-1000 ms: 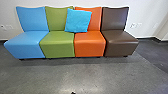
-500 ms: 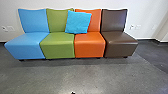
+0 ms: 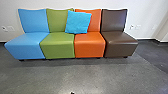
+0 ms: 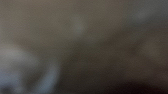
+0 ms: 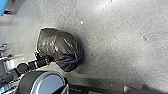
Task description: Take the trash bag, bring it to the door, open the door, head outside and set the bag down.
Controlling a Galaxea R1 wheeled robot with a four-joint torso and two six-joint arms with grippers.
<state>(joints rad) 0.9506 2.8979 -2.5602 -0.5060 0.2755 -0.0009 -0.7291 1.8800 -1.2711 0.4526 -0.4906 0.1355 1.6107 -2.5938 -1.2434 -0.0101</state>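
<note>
In the head view, four armless chairs stand side by side in a row across the upper and middle part of the frame, backs toward a pale wall (image 3: 60, 3). From left to right they are a blue chair (image 3: 26, 43), a green chair (image 3: 57, 46), an orange chair (image 3: 90, 46) and a brown chair (image 3: 120, 46). A bright blue cushion (image 3: 78, 22) sits tilted at upper center, leaning across the green and orange backrests. Pale wall plates show at the left edge and at upper right. Grey floor (image 3: 82, 75) fills the lower part of the frame, with a small dark thing (image 3: 72, 93) at its bottom edge, too little of it visible to name.

The left wrist view is a brown and grey blur with paler bluish smears; nothing in it can be made out, and I cannot tell whether the left tool is spread or pressed together.

In the right wrist view, the dark, shiny trash bag (image 5: 66, 50) is seen full and creased against the grey floor. Dark jointed robot parts (image 5: 32, 65) reach up to its side. Whether they touch it is unclear, and the state of the right tool cannot be told.
</note>
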